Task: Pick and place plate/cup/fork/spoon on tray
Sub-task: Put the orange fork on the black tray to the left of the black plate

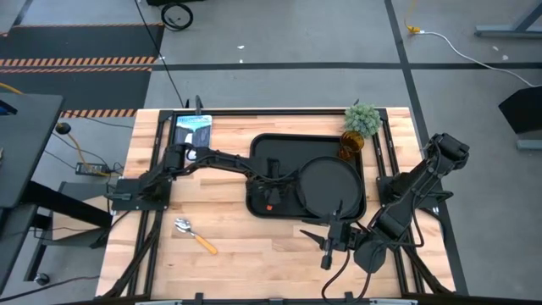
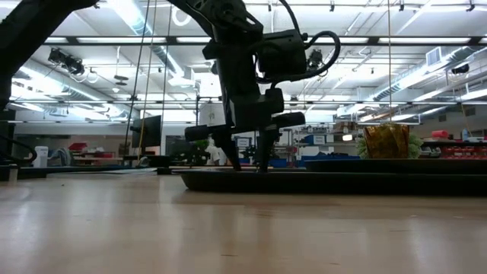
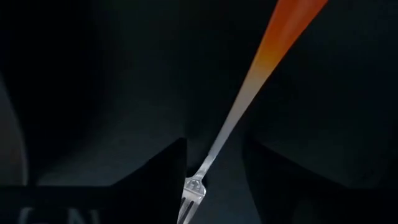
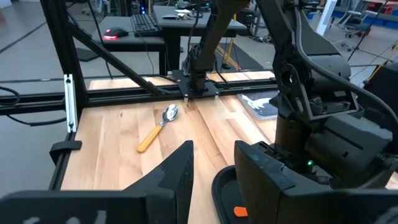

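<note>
The black tray (image 1: 262, 148) lies mid-table. The round black plate (image 1: 330, 185) rests in its right half. The amber cup (image 1: 351, 146) stands at the tray's far right corner, below the plant. The fork (image 3: 249, 87) lies flat on the tray floor, its orange handle (image 1: 269, 206) toward the near edge. My left gripper (image 1: 273, 193) points down over it, open, with one finger on either side of the fork's neck (image 3: 214, 155). The spoon (image 1: 195, 235) lies on the table left of the tray. My right gripper (image 1: 332, 233) is open and empty at the tray's near edge.
A green potted plant (image 1: 362, 119) stands at the far right, beside the tray. A blue-and-white card (image 1: 193, 131) lies at the far left. Bare wood lies around the spoon (image 4: 158, 124). Black frame rails run along the table's edges.
</note>
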